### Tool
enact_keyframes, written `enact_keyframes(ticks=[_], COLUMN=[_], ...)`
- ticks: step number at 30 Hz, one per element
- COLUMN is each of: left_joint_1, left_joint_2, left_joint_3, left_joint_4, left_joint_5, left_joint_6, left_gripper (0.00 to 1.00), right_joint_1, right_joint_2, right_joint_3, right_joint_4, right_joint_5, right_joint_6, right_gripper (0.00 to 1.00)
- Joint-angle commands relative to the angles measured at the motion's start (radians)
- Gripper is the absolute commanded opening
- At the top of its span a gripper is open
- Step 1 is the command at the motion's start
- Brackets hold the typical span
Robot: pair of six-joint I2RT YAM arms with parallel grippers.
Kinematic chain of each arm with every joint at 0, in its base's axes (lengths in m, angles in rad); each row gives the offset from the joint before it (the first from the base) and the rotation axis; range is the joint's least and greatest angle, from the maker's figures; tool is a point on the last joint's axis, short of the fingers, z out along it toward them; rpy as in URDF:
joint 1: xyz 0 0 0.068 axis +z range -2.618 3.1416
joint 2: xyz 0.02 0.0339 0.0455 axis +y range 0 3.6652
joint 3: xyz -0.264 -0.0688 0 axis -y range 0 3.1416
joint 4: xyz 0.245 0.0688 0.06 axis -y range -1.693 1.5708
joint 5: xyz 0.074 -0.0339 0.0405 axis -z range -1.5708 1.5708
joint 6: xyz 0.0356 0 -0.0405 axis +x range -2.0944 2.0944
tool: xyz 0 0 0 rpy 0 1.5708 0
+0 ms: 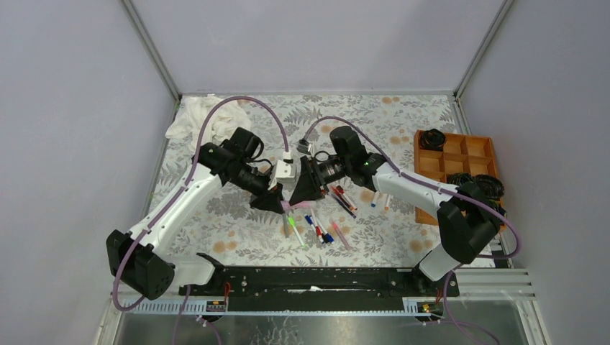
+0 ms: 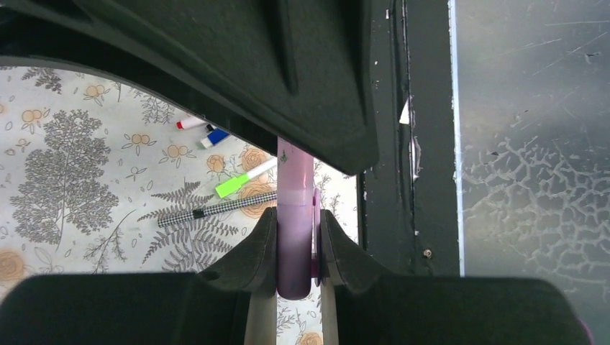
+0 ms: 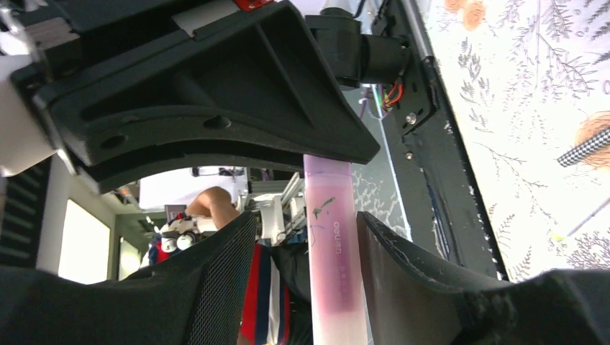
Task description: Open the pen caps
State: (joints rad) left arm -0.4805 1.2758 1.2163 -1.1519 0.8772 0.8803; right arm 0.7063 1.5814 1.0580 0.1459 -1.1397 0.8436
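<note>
A pink pen [image 2: 295,180] is held in the air between my two grippers above the middle of the table. My left gripper [image 2: 296,244] is shut on its darker pink cap [image 2: 293,266], clip side against one finger. In the top view, my left gripper [image 1: 277,201] and right gripper [image 1: 302,188] face each other tip to tip. My right gripper [image 3: 306,230] is open around the pale pink barrel [image 3: 332,251]; one finger is close to it and a gap shows on the other side. Several other capped pens [image 1: 316,228] lie on the cloth below.
A green-capped pen [image 2: 243,180] and a checkered pen [image 2: 216,208] lie under the left gripper. More pens [image 1: 344,198] lie to the right. The left arm's white wrist camera is behind the grippers. An orange compartment tray [image 1: 454,162] stands at right and a white cloth [image 1: 194,115] at back left.
</note>
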Motion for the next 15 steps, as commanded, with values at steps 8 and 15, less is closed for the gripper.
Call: enact_keyframes(ticks=[8, 15], left_joint_1=[0.007, 0.007], left_joint_2=[0.076, 0.116], left_joint_3=[0.066, 0.085], left_joint_4=[-0.127, -0.152], left_joint_5=[0.054, 0.048], left_joint_6=[0.071, 0.060], left_gripper=[0.00, 0.00], right_joint_1=[0.025, 0.066], right_joint_2=[0.030, 0.047], right_joint_3=[0.156, 0.212], right_joint_4=[-0.532, -0.551], right_joint_5=[0.124, 0.210], right_joint_6=[-0.468, -0.498], right_gripper=[0.49, 0.39])
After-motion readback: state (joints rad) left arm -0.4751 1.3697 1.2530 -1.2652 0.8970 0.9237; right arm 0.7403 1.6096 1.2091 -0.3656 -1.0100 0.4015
